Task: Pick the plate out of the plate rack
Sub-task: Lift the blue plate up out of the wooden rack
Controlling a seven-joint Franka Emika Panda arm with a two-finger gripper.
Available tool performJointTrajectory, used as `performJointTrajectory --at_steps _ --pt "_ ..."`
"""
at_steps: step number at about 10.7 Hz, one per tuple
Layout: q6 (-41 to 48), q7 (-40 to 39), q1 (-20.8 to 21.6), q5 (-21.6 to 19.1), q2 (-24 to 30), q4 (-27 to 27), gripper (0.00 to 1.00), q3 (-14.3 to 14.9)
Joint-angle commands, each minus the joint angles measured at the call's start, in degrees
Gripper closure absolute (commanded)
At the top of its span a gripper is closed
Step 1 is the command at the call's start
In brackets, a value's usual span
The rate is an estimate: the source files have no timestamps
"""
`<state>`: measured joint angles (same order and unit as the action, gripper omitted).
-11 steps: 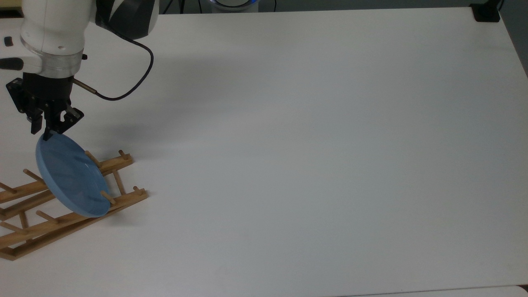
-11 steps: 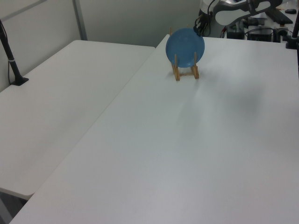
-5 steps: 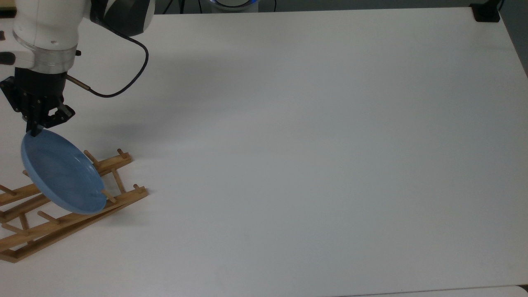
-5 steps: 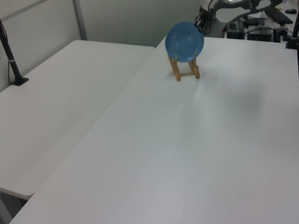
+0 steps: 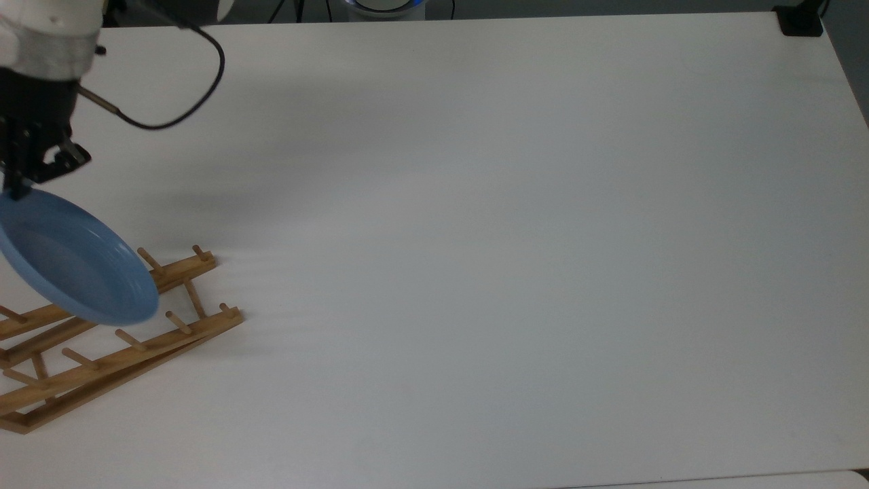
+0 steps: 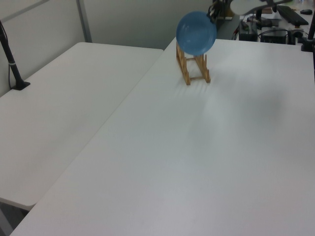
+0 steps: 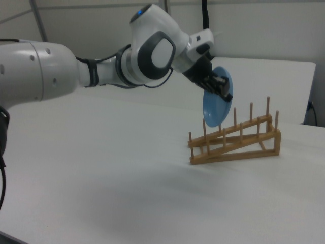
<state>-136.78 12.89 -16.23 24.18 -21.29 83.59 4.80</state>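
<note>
On the white surface (image 7: 127, 173), in the right view, the rack (image 7: 234, 141) stood alone, its pegs rising in a sloped row toward the right view's right, and nothing rested between them. Just above its lower end hung the plate (image 7: 217, 105), tilted and nearly edge-on, its bottom edge looking clear of the rails though close to the nearest peg tips. The step in hand was, by my reading, the lift-out itself: the plate was out of its slot but not yet away from the rack. The next move would call for more height, or a draw to one side, enough for the lower rim to pass the pegs without catching one and dragging the light rack along. The gripper (image 7: 219, 86) sat at the plate's upper edge, its fingers (image 7: 223, 90) closed on the rim, one on each face, so the whole disc hung below the grip. In the top view the plate (image 5: 71, 261) covered the rack's (image 5: 136, 339) far rail at the top view's left, with the gripper (image 5: 20, 183) at its upper rim. In the left view, farthest off, the plate (image 6: 196, 33) showed its round face above the rack (image 6: 193, 69), its lower part still overlapping the wood.
</note>
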Motion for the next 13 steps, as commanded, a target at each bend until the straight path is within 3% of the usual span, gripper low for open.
performJointTrajectory --at_steps 1,4,9,11,13 --pt "-0.3 0.0 0.4 -2.4 4.7 2.2 1.0 -0.4" --pt "0.5 0.1 1.4 -7.4 6.4 2.3 1.0 -0.8" --pt "11.3 -0.9 5.6 -15.1 7.0 2.5 1.0 -1.1" --pt "19.1 -7.0 5.8 -19.5 7.0 2.5 1.0 -3.2" --pt "25.7 -12.1 6.0 -22.3 6.8 3.3 1.0 -3.4"
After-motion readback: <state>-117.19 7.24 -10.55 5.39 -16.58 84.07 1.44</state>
